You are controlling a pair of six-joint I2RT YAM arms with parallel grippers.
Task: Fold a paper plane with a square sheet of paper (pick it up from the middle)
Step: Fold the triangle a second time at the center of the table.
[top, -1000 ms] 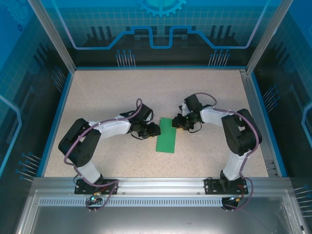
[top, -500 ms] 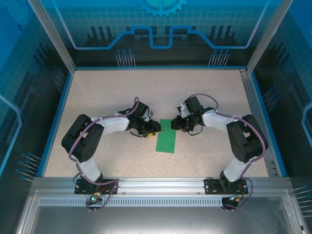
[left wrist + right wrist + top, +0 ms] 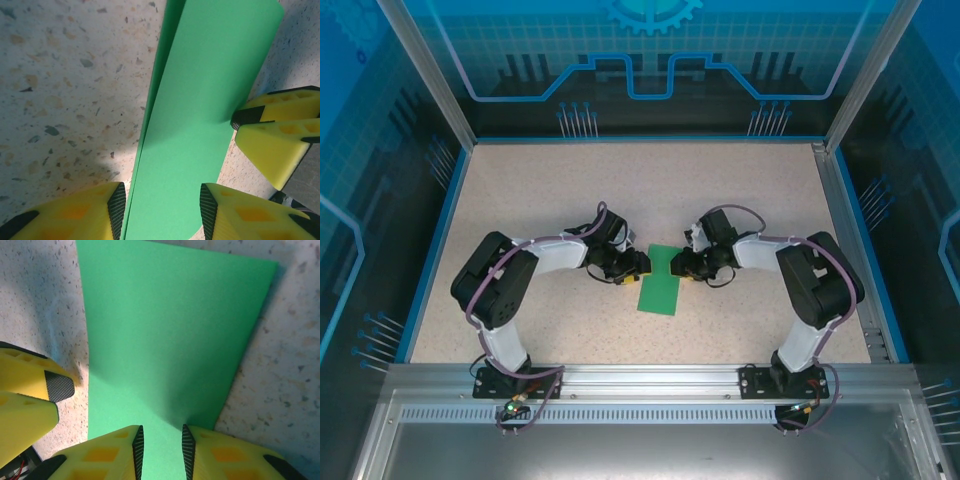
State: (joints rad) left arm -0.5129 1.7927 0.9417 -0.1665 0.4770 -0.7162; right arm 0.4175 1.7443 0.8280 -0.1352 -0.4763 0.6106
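Currently the folded green paper sheet (image 3: pixel 659 281) is lying mid-table (image 3: pixel 520 200), well off every edge. Left gripper (image 3: pixel 161 196) is straddling it, jaws half open. Right gripper (image 3: pixel 162 434) is sitting narrowly parted over its edge. Neither is gripping anything. Uneven pushing risks skewing the layers and giving a crooked crease.

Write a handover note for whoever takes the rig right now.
Left gripper: jaws apart at the left long edge of the sheet of paper, green showing across the gap; no pinch visible.
Right gripper: jaws narrowly apart at the opposite edge; contact unclear.
Sheet of paper: mid-table, between both grippers, a narrow rectangle.
Done: folded once in half; two layers show along one edge.
Left: nose corner folds and wings. No plane shape yet.
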